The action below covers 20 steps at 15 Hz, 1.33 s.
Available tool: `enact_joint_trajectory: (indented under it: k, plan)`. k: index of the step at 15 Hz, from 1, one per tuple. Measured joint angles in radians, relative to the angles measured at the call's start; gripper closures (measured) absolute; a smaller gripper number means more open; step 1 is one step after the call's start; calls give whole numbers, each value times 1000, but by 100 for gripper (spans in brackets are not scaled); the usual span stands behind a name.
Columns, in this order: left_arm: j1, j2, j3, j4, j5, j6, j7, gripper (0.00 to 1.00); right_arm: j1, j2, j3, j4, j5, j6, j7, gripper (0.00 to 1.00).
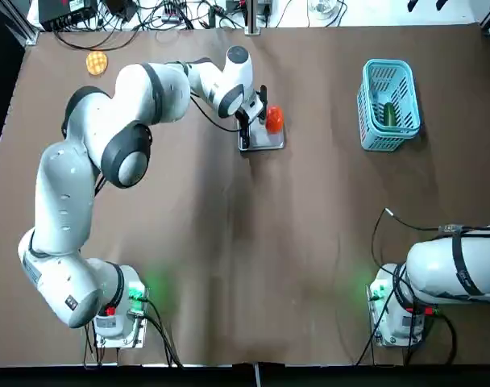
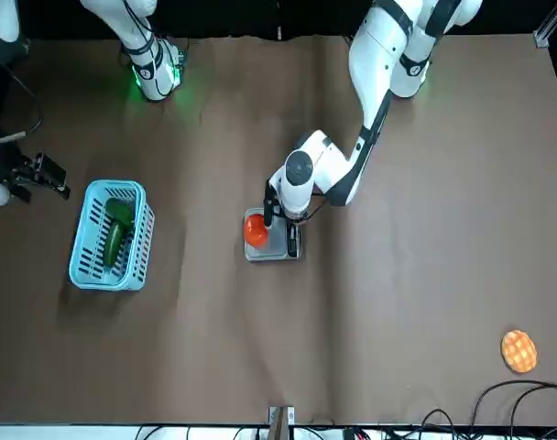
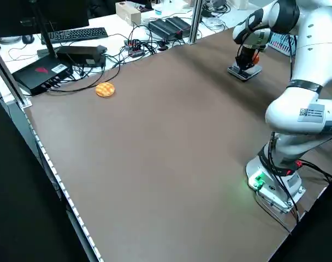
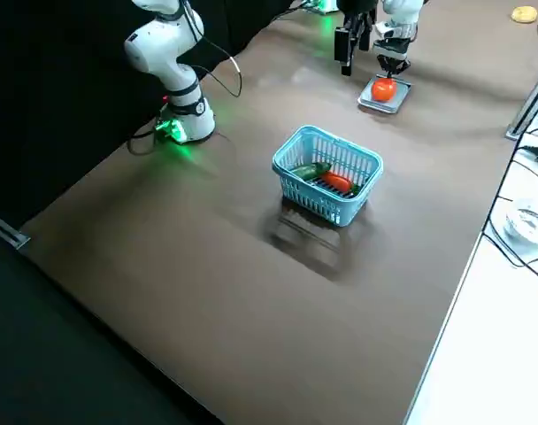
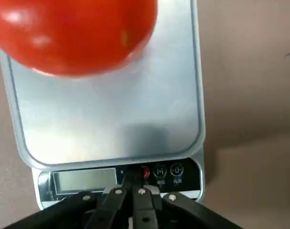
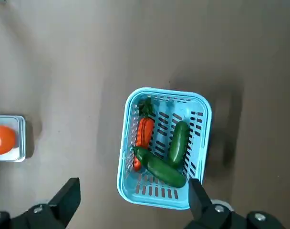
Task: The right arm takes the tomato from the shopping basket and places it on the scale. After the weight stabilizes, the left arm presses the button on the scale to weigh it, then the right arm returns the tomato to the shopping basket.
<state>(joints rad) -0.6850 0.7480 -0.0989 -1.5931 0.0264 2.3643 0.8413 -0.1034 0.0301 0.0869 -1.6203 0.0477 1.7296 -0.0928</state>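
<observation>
The orange-red tomato (image 1: 274,119) rests on the far part of the silver scale (image 1: 265,142) at the middle back of the table. My left gripper (image 1: 247,129) is shut, with its joined tips down on the scale's control strip. In the left wrist view the gripper (image 5: 133,185) touches the red button (image 5: 145,172), and the tomato (image 5: 73,33) sits on the platform (image 5: 111,119) beyond. The light-blue shopping basket (image 1: 388,105) stands at the back right. My right gripper (image 2: 42,172) hangs open high above the table, looking down on the basket (image 6: 166,93), away from the tomato (image 6: 3,140).
Green cucumbers (image 6: 160,168) and a carrot (image 6: 144,133) lie in the basket. A flat yellow-orange round item (image 1: 97,62) lies at the back left. Cables, black boxes and a keyboard (image 3: 81,34) line the bench beyond the table's far edge.
</observation>
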Motion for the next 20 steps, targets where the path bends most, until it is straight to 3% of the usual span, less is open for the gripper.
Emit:
enact_joint_trajectory:
  k: [9, 12, 20]
  plan:
    - [4, 0, -2, 1, 2, -4, -36, 99, 0, 0, 0, 0, 0, -1, 0, 0]
    - [46, -12, 3, 7, 2, -5, -40, 99, 0, 1, 0, 0, 0, -2, 0, 0]
    - [214, -242, 2, 22, 2, -190, -37, 94, 0, 1, -1, 0, 0, -2, 0, 0]
